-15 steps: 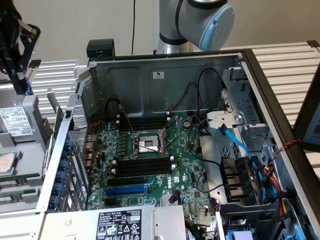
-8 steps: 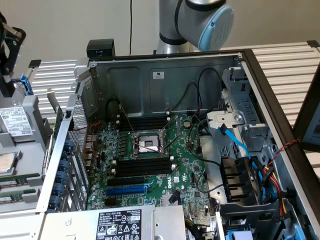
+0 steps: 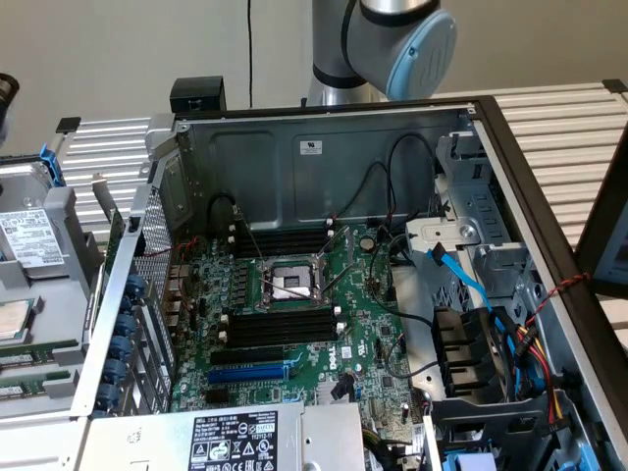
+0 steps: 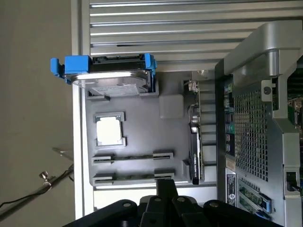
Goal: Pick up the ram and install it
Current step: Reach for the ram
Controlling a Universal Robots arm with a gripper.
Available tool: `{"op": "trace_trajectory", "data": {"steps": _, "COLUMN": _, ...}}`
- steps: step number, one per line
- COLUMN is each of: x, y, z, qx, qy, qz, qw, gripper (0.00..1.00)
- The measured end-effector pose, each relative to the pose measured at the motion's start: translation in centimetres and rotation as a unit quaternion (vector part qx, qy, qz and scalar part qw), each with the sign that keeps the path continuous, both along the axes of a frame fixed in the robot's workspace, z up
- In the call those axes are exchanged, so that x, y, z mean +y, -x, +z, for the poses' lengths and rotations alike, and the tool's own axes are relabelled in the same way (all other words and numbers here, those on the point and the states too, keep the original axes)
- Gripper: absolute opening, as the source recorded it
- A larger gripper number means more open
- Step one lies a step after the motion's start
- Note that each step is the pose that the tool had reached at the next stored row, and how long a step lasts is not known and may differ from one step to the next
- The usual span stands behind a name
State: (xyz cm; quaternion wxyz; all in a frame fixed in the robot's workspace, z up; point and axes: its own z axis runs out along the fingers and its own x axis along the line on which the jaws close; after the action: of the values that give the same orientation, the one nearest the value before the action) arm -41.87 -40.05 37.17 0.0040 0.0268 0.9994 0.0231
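Alignment matters: I want the hand [image 4: 165,193] squared along the nearest ram [image 4: 128,177], edge-up in the tray [image 4: 142,135]. Whether the hand is clenched or released, I cannot tell.

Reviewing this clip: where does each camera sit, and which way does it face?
Exterior view: raised beside the open computer case, looking down at its motherboard; the arm rises behind the case.
Wrist view: on the wrist, looking down at the grey tray holding the ram; the gripper shows.
Shared: the tray, its hard drive, the case.
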Motion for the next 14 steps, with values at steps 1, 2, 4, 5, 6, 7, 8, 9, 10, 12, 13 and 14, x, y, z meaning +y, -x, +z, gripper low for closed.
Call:
{"op": "trace_trajectory", "data": {"steps": 1, "x": -0.09, "y": 0.2, "z": -0.18, "qx": 0.0001, "qy": 0.0000, "qz": 0.000, "qw": 1.0000, "gripper": 0.11}}
{"op": "trace_trajectory", "data": {"steps": 2, "x": -0.18, "y": 0.5, "z": -0.36, "qx": 0.0003, "qy": 0.0000, "qz": 0.000, "qw": 1.0000, "gripper": 0.11}}
{"op": "trace_trajectory", "data": {"steps": 4, "x": -0.42, "y": 1.0, "z": -0.56, "qx": 0.0007, "qy": 0.0000, "qz": 0.000, "qw": 1.0000, "gripper": 0.11}}
{"op": "trace_trajectory", "data": {"steps": 5, "x": -0.56, "y": 1.4, "z": -0.64, "qx": 0.0008, "qy": 0.0000, "qz": 0.000, "qw": 1.0000, "gripper": 0.11}}
{"op": "trace_trajectory", "data": {"steps": 6, "x": -0.71, "y": 1.8, "z": -0.71, "qx": 0.0008, "qy": 0.0000, "qz": 0.000, "qw": 1.0000, "gripper": 0.11}}
{"op": "trace_trajectory", "data": {"steps": 7, "x": -0.84, "y": 2.2, "z": -0.78, "qx": 0.0009, "qy": 0.0000, "qz": 0.000, "qw": 1.0000, "gripper": 0.11}}
{"op": "trace_trajectory", "data": {"steps": 8, "x": -0.95, "y": 2.5, "z": -0.83, "qx": 0.0009, "qy": 0.0000, "qz": 0.000, "qw": 1.0000, "gripper": 0.11}}
{"op": "trace_trajectory", "data": {"steps": 9, "x": -1.06, "y": 2.9, "z": -0.86, "qx": 0.0011, "qy": 0.0000, "qz": 0.000, "qw": 1.0000, "gripper": 0.11}}
{"op": "trace_trajectory", "data": {"steps": 10, "x": -1.14, "y": 3.2, "z": -0.90, "qx": 0.0013, "qy": 0.0000, "qz": 0.000, "qw": 1.0000, "gripper": 0.11}}
{"op": "trace_trajectory", "data": {"steps": 12, "x": -1.14, "y": 3.4, "z": -0.97, "qx": 0.0017, "qy": 0.0000, "qz": 0.000, "qw": 1.0000, "gripper": 0.11}}
{"op": "trace_trajectory", "data": {"steps": 13, "x": -1.15, "y": 3.4, "z": -0.97, "qx": 0.0021, "qy": 0.0000, "qz": 0.000, "qw": 1.0000, "gripper": 0.11}}
{"op": "trace_trajectory", "data": {"steps": 14, "x": -1.15, "y": 3.4, "z": -0.97, "qx": 0.0022, "qy": 0.0000, "qz": 0.000, "qw": 1.0000, "gripper": 0.11}}
